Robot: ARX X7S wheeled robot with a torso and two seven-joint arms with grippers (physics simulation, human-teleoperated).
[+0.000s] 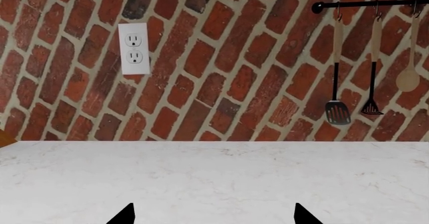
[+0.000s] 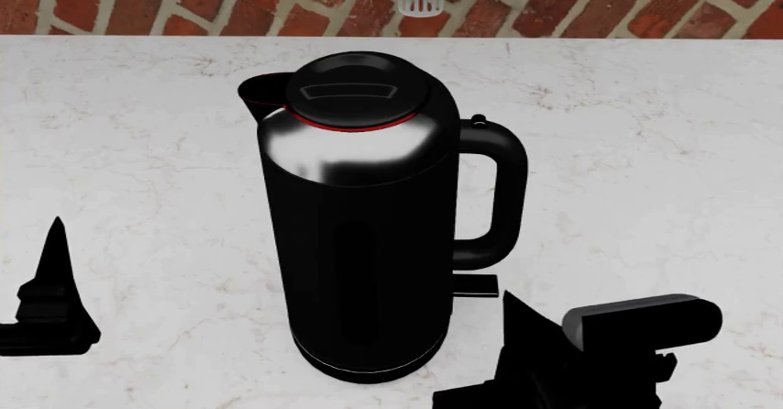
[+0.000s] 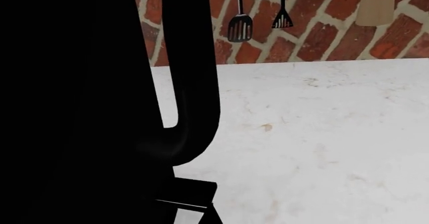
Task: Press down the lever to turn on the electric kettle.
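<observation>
The electric kettle (image 2: 361, 216) stands upright on the white marble desk (image 2: 636, 152), long axis vertical, spout toward the brick wall at the head view's left, loop handle to its right. The lever (image 2: 475, 285) juts sideways under the handle, toward the right pincer (image 2: 520, 322), whose spread I cannot tell. The left pincer (image 1: 213, 215) stands wide apart. No writing is readable.

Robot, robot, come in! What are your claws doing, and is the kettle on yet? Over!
Right claw beside the lever, state unclear. Left claw open, holding nothing, off to the side. Electric kettle upright, lever not visibly pressed. Nothing in the way.
</observation>
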